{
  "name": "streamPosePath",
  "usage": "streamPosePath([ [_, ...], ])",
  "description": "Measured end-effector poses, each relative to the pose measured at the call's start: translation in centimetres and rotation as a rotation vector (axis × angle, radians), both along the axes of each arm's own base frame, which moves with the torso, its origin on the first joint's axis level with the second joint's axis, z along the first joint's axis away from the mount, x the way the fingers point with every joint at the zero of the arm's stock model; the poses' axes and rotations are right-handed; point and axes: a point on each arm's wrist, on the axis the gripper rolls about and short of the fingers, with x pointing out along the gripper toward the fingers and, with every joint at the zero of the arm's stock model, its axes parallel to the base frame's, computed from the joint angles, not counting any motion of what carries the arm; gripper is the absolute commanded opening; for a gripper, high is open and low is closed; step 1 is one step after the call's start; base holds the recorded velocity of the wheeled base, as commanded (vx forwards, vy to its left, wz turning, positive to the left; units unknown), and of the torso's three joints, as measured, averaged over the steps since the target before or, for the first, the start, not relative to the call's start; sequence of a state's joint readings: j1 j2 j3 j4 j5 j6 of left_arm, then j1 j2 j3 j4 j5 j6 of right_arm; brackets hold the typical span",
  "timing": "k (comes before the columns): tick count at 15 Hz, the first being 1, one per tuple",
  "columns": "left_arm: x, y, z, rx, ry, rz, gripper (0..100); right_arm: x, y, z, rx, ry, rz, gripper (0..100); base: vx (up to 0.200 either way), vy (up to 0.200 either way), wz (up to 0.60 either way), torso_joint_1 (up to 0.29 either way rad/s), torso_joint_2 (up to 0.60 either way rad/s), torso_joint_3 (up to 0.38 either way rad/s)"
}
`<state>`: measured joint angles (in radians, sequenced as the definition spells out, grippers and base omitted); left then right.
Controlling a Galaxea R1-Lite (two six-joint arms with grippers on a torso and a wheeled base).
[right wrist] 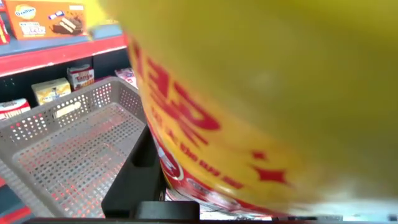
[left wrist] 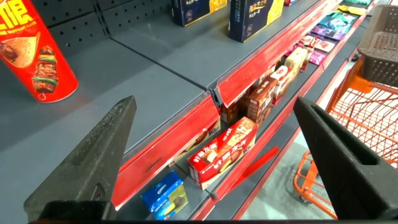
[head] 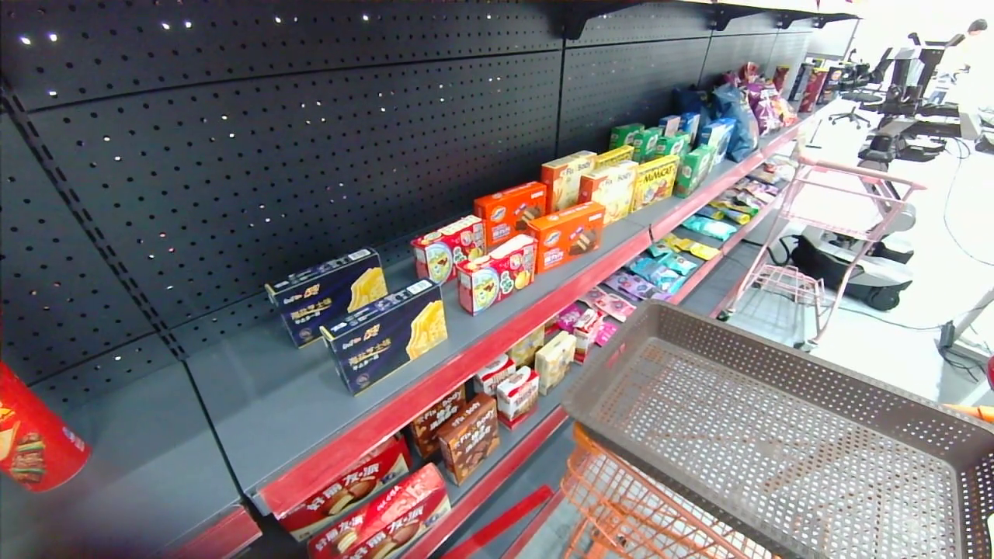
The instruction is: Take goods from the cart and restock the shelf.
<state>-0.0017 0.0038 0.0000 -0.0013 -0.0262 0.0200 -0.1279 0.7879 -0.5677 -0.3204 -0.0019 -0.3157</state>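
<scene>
A red snack can (left wrist: 37, 53) stands upright on the grey shelf board (head: 256, 396), at its left end (head: 35, 439). My left gripper (left wrist: 214, 155) hangs open in front of the shelf's red edge, to the right of that can, with nothing between its fingers (left wrist: 93, 165). In the right wrist view a yellow can with red print (right wrist: 249, 99) sits very close, held by my right gripper; one dark finger (right wrist: 127, 186) shows beside it. The grey perforated basket (head: 776, 458) on the orange cart (head: 621, 505) lies below, with nothing in it.
Dark blue, red, orange, yellow and green boxes (head: 497, 272) line the shelf toward the right. Lower shelves (head: 466, 435) hold more packs. A pink cart (head: 839, 225) stands further down the aisle. The shelf board between the red can and the blue boxes (head: 384, 334) is bare.
</scene>
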Motion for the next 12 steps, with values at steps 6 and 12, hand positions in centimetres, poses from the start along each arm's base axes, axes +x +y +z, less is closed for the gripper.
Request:
streamPosePath([
  [6, 0.00, -0.01, 0.00, 0.008, 0.000, -0.003, 100, -0.14, 0.03, -0.35, -0.016, 0.007, -0.001, 0, 0.000, 0.000, 0.60, -0.001, 0.00, 0.005],
  [12, 0.00, -0.01, 0.00, 0.008, 0.000, -0.003, 100, -0.13, 0.07, -0.16, -0.019, -0.001, 0.009, 0, -0.100, 0.000, 0.60, 0.004, 0.00, 0.002],
])
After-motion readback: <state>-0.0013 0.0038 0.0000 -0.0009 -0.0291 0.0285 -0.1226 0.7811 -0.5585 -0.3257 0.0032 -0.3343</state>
